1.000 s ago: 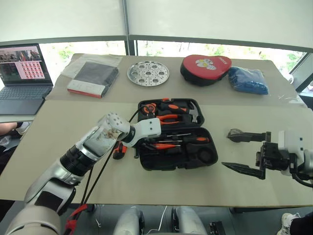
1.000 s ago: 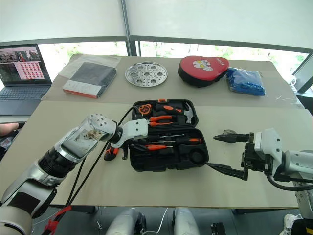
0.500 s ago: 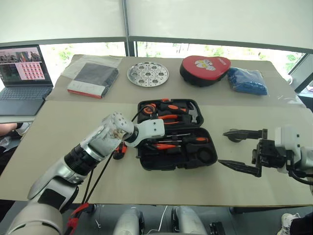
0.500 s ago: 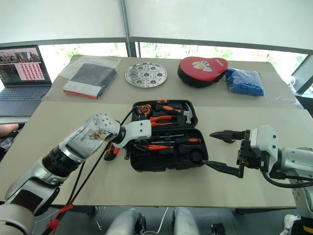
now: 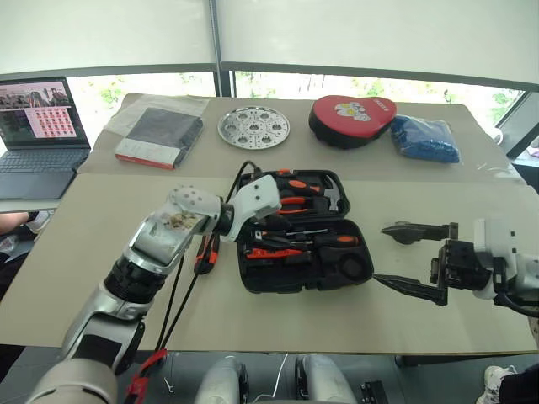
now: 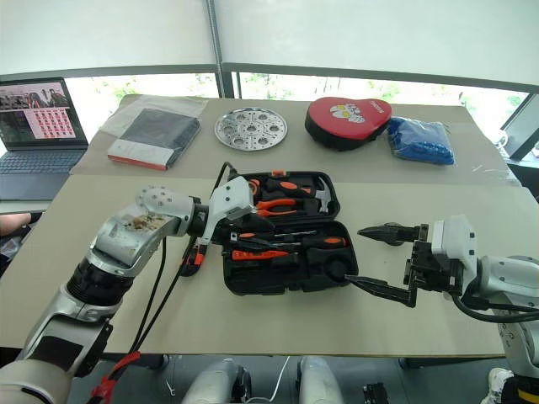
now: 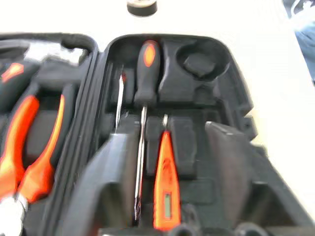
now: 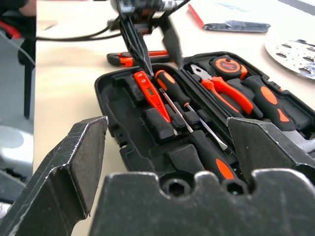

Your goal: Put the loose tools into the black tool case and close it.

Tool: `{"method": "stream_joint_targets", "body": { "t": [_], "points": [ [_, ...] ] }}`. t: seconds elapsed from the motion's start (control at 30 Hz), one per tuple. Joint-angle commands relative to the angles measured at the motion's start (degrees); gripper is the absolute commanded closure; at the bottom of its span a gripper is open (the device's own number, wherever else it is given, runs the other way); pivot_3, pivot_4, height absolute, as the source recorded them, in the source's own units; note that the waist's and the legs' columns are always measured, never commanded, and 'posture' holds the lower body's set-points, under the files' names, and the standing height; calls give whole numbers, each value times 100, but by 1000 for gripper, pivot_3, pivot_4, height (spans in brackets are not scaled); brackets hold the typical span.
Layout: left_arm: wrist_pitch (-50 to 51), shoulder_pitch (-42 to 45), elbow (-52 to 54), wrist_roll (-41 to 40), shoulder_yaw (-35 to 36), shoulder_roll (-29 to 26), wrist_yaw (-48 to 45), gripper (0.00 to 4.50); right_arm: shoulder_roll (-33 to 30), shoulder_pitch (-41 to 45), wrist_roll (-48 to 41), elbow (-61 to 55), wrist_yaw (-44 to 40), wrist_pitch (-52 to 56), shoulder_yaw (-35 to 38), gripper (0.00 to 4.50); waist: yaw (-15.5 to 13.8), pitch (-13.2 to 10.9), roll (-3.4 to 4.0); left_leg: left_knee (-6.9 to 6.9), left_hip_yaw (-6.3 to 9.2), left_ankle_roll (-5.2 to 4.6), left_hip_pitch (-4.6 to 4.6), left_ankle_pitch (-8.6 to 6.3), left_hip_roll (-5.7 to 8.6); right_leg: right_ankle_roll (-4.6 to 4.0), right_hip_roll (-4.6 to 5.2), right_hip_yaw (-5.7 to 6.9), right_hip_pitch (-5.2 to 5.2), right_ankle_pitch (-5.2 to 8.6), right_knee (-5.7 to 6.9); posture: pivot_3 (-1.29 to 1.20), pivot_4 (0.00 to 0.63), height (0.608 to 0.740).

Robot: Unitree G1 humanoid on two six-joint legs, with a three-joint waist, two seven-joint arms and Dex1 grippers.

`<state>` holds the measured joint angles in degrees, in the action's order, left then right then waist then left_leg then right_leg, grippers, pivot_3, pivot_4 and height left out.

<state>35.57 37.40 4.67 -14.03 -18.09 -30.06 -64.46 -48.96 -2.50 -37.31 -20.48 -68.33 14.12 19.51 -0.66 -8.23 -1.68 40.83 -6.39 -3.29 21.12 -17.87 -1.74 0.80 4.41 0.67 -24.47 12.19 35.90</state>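
Note:
The black tool case (image 5: 295,282) lies open mid-table. Its near half holds the slim orange tester pen (image 7: 165,187) and two screwdrivers (image 8: 214,160) (image 8: 167,81) lying head to tail. My left gripper (image 8: 162,68) hangs just above the pen's end, fingers apart and holding nothing. The orange-black utility knife (image 5: 205,252) lies on the table just left of the case. The roll of black tape (image 7: 141,7) sits on the table right of the case, by my right gripper (image 5: 379,253), which is wide open and empty.
Pliers, hammer and tape measure fill the lid half (image 5: 295,189). Along the far table are a laptop (image 5: 38,126), a flat dark book (image 5: 160,135), a perforated metal disc (image 5: 253,126), a red-topped pouch (image 5: 354,118) and blue cloth (image 5: 425,139). A black cable (image 5: 181,286) hangs from my left arm.
My left gripper has risen off the case's near half and swung round, its fingers now apart; the tester pen lies in the case. The right arm has stayed put.

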Motion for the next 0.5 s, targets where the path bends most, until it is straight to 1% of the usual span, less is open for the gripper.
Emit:
{"method": "stream_joint_targets", "body": {
  "t": [0.03,0.07,0.1,0.17,0.33,0.4,0.47,0.5],
  "points": [
    [-565,-191,-286,-277,349,227,-19,3705,92,118,-89,-45,86,-103,116,0,-5,0,0,1,0,-1,3,0,1,0,2,1,-1,0,0,0,150,740],
    [-728,-263,-365,-240,330,232,-48,4142,127,134,-77,-32,103,-132,117,0,-18,0,0,2,0,-2,2,-1,1,0,3,0,0,0,-1,0,150,740],
    [-914,-332,-433,-170,270,211,-94,4434,161,153,-47,-20,110,-185,111,0,-22,0,0,3,1,-3,4,-2,1,0,5,3,0,-1,-2,0,150,740],
    [-1114,-418,-510,-78,152,168,-158,4480,214,178,-9,-4,122,-237,114,0,-21,0,0,3,0,-4,2,-3,3,0,5,2,3,-1,-3,0,150,740],
    [-1291,-461,-843,303,-60,195,49,4480,218,139,-12,-13,113,-246,151,0,-18,0,0,3,0,-8,2,-4,3,0,5,3,4,-1,-4,0,150,740],
    [-1509,-467,-938,541,-255,121,-18,4480,212,113,-29,-35,116,-226,166,0,-12,0,0,3,0,-8,2,-5,2,1,4,3,4,-1,-4,0,150,740],
    [-1456,-496,-937,589,-330,114,-52,4480,204,113,-38,-33,115,-215,171,0,-10,0,0,2,1,-10,2,-6,2,1,4,3,4,-1,-4,0,150,740],
    [-1274,-501,-946,589,-329,147,17,4480,201,116,-40,-31,117,-210,171,0,-10,1,1,2,0,-11,1,-7,2,1,4,3,5,-1,-4,0,150,740]
  ]
}}
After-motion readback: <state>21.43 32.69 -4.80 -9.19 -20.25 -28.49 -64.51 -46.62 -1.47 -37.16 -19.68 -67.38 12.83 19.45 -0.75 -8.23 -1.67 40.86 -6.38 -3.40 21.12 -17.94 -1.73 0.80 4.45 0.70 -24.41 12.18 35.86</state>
